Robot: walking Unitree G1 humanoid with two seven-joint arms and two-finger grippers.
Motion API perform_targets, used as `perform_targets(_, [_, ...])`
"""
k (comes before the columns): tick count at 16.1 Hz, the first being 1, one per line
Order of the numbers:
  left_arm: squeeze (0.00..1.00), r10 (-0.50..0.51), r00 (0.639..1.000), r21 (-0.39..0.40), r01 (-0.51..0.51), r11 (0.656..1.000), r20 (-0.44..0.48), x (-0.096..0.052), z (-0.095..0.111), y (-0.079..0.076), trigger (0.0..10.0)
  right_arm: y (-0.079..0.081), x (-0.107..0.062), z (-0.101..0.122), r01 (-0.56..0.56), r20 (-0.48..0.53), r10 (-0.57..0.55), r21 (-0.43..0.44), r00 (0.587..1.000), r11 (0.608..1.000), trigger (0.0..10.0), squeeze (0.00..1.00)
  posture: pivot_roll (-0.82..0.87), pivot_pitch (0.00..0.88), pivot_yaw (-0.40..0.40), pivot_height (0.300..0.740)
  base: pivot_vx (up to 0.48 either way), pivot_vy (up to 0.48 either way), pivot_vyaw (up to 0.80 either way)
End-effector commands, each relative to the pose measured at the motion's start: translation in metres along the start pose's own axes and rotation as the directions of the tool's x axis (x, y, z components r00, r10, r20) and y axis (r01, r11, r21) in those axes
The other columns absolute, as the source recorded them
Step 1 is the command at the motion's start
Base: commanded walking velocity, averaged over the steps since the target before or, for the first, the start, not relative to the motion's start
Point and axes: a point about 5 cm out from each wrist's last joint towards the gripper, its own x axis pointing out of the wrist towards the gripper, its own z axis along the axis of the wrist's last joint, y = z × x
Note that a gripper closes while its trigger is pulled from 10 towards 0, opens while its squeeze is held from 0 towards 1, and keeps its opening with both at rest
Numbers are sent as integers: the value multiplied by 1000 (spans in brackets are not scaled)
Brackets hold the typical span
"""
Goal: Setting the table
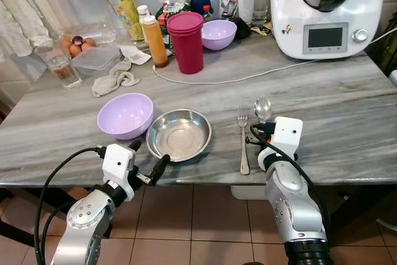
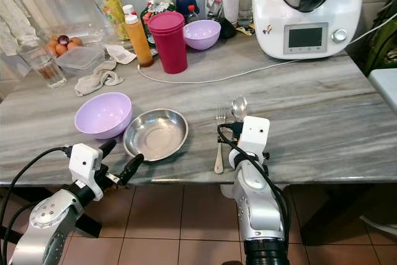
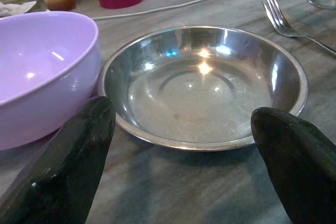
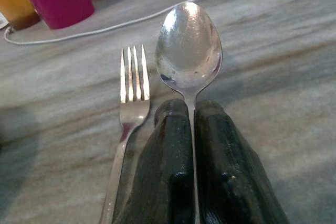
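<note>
On the left, the left gripper (image 1: 151, 164) hangs at the near edge of the table (image 1: 347, 110), its two black fingers (image 3: 79, 150) spread wide and holding nothing. Just ahead of it sits the steel plate (image 1: 179, 133), with the purple bowl (image 1: 125, 115) touching or nearly touching the plate's left rim.

Right of the plate lies the fork (image 1: 243, 138), its long axis running from the near edge away toward the back, tines far. Just beside it, on its right and parallel, is the spoon (image 4: 189, 45), bowl end pointing away. The right gripper (image 4: 194, 145) has its fingers pressed together on the spoon's handle, so the right arm is the one on the task's thing. Whether the spoon already rests flat on the table is hard to judge.

Farther back stand a pink cup (image 1: 185, 41), an orange bottle (image 1: 155, 40) and a white cable (image 1: 248, 79), well clear of the cutlery.
</note>
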Motion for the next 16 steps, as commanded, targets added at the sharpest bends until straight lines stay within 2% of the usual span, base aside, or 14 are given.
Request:
perform_targets(1, [0, 0, 1000, 15, 1, 1000, -6, -2, 3, 4, 10000, 7, -1, -5, -26, -27, 26, 3, 999, 1000, 10000, 0, -280, 73, 129, 740, 0, 0, 0])
perform_targets(4, [0, -29, 1000, 4, 29, 1000, -9, 0, 2, 0, 10000, 5, -4, -14, -22, -76, 26, 43, 997, 999, 10000, 0, -286, 71, 129, 740, 0, 0, 0])
perform_targets(11, [0, -49, 999, 6, 49, 999, -10, 2, 3, -1, 10000, 2, -7, -20, -15, -104, 20, 48, 994, 999, 10000, 0, -290, 67, 134, 740, 0, 0, 0])
perform_targets(12, [0, -49, 999, 5, 49, 999, -11, 2, 3, -1, 10000, 3, -6, -20, -15, -104, 21, 52, 994, 999, 10000, 435, -289, 66, 134, 740, 0, 0, 0])
perform_targets(13, [0, -49, 999, 6, 49, 999, -11, 2, 3, -1, 10000, 2, -6, -20, -12, -106, 17, 51, 994, 999, 10000, 1000, -289, 66, 134, 740, 0, 0, 0])
perform_targets(16, [0, -49, 999, 7, 49, 999, -11, 2, 4, 0, 10000, 1, -6, -21, -7, -109, 12, 46, 994, 999, 10000, 1000, -288, 67, 135, 740, 0, 0, 0])
